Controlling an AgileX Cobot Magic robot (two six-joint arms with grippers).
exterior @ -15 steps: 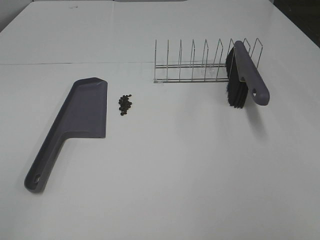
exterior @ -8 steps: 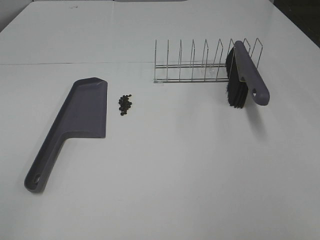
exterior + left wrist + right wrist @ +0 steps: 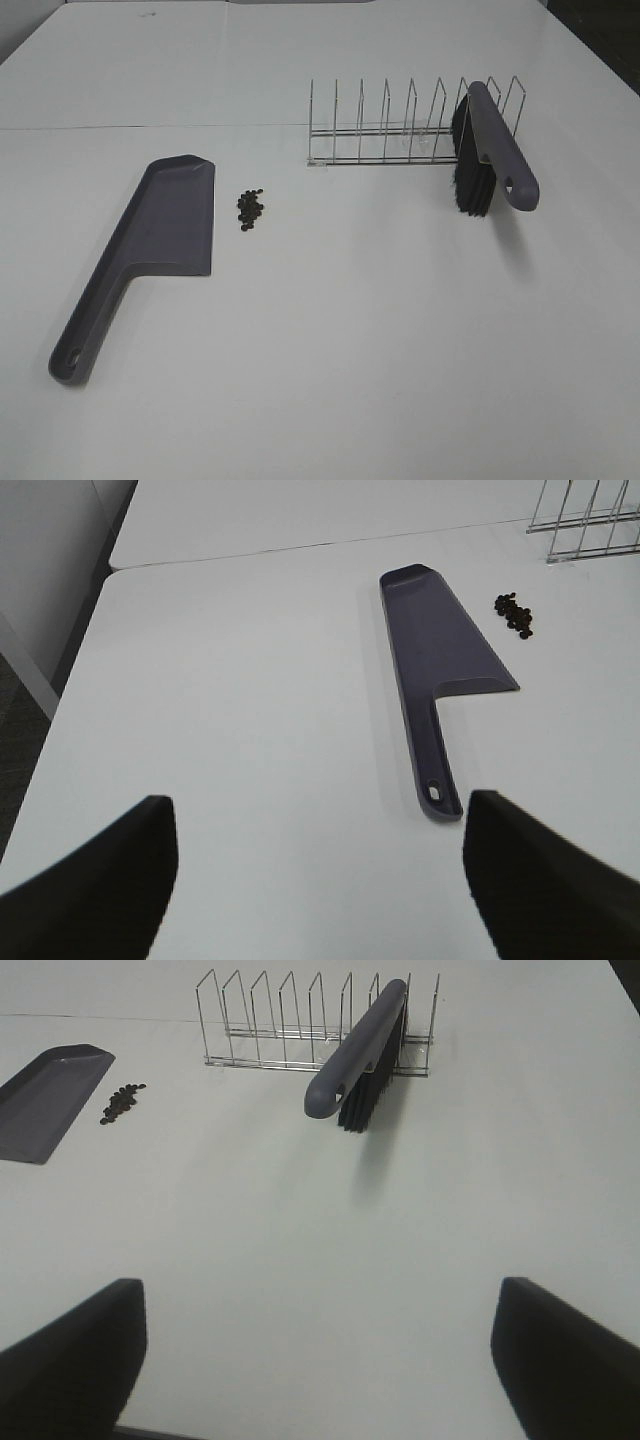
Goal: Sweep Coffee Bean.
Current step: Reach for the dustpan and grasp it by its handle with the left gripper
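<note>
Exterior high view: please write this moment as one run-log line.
stage: sweeping not started | coffee beans: piled beside dustpan | brush: resting in rack | left tool: open, empty | right tool: open, empty

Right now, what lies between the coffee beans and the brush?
Between the coffee beans and the brush only bare table shows in the exterior high view; the wire rack stands farther back.

The rack [image 3: 590,520] is cut off in the left wrist view, as is the dustpan [image 3: 45,1095] in the right. The left gripper [image 3: 318,798] and right gripper [image 3: 318,1282] show only blurred, edge-cropped fingers. The beans [image 3: 251,208] are too small to count.
</note>
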